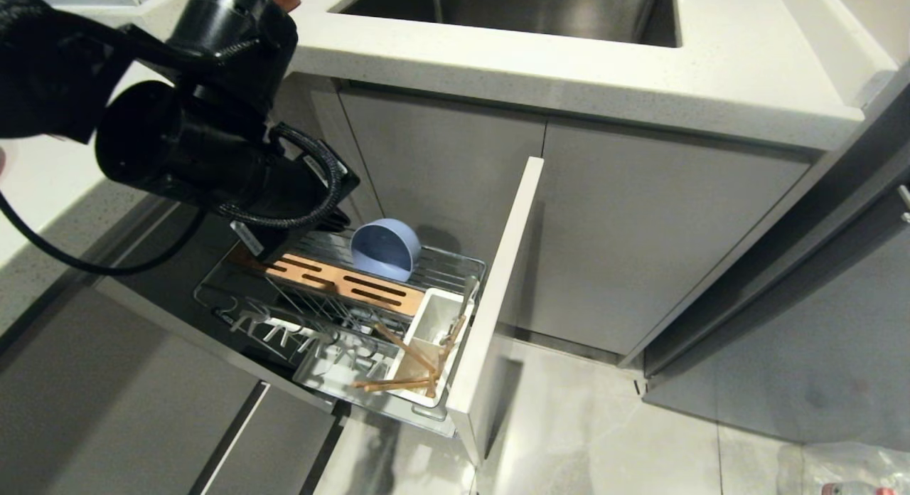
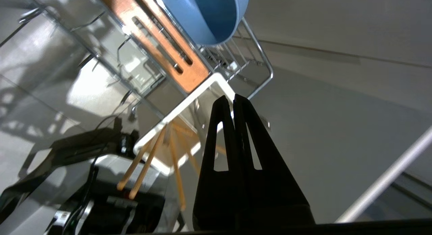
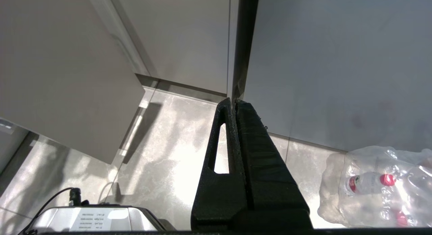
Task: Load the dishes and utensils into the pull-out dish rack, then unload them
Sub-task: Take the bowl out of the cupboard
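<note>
Chopsticks [image 2: 145, 167] in caddy [image 2: 189, 103] just below empty, closed left tool [image 2: 233, 99].

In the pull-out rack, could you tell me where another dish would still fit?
The wire prongs between the copper strip and the rack's outer edge stand bare. The caddy holds only a few chopsticks. The blue bowl leaves the back row's end by the front panel free.

White speckled countertop [image 1: 640, 75], steel sink [image 1: 526, 8], grey cabinet doors [image 1: 640, 239], glossy pale tiled floor [image 1: 604, 424], wrapped bottle pack [image 3: 378, 187]
</note>
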### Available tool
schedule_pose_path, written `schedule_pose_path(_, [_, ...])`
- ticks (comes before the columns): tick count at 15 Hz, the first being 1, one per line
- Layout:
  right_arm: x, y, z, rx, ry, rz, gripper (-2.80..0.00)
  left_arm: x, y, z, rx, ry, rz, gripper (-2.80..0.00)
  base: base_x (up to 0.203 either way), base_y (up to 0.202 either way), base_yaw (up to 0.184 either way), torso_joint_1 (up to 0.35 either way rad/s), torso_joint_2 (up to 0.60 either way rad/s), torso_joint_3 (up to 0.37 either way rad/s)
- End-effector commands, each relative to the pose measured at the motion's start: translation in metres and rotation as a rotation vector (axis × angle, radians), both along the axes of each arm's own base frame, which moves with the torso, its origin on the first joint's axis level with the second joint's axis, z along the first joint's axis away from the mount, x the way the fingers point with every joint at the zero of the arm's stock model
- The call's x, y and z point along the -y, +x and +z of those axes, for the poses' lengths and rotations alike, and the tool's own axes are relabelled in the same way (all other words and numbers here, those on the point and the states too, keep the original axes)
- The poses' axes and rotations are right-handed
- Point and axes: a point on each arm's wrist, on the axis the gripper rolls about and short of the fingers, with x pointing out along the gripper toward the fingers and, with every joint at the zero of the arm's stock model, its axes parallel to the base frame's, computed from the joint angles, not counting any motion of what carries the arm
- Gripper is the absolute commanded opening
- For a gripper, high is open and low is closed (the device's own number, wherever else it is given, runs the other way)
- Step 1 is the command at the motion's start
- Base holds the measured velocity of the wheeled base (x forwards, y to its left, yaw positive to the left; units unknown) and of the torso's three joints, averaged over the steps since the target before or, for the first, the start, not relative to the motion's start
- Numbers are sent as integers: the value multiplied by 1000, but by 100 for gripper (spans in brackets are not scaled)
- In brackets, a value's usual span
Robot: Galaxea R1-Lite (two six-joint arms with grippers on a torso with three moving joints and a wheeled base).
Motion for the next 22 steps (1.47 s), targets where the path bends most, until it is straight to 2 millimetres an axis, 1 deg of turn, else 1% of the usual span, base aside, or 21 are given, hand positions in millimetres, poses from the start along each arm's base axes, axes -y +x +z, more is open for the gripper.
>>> schedule_pose_path(1, [0,0,0,-2,0,0,-280,5,12,-20,-47,25,14,-280,0,0,0,0,0,0])
schedule_pose_path(2, [0,0,0,-2,0,0,-280,7,19,-29,-56,31,18,0,0,0,0,0,0,0])
schedule_pose_path(5, [0,0,0,-2,0,0,-280,9,39,-45,-52,28,44,0,0,0,0,0,0,0])
schedule_pose_path(8, [0,0,0,-2,0,0,-280,13,56,-57,-36,25,51,0,0,0,0,0,0,0])
schedule_pose_path(13, [0,0,0,-2,0,0,-280,24,91,-81,8,34,25,0,0,0,0,0,0,0])
schedule_pose_path(16, [0,0,0,-2,0,0,-280,27,108,-86,11,3,2,0,0,0,0,0,0,0])
schedule_pose_path(18, [0,0,0,-2,0,0,-280,24,118,-87,36,-18,9,0,0,0,0,0,0,0])
schedule_pose_path(22, [0,0,0,-2,0,0,-280,22,123,-83,74,-25,1,0,0,0,0,0,0,0])
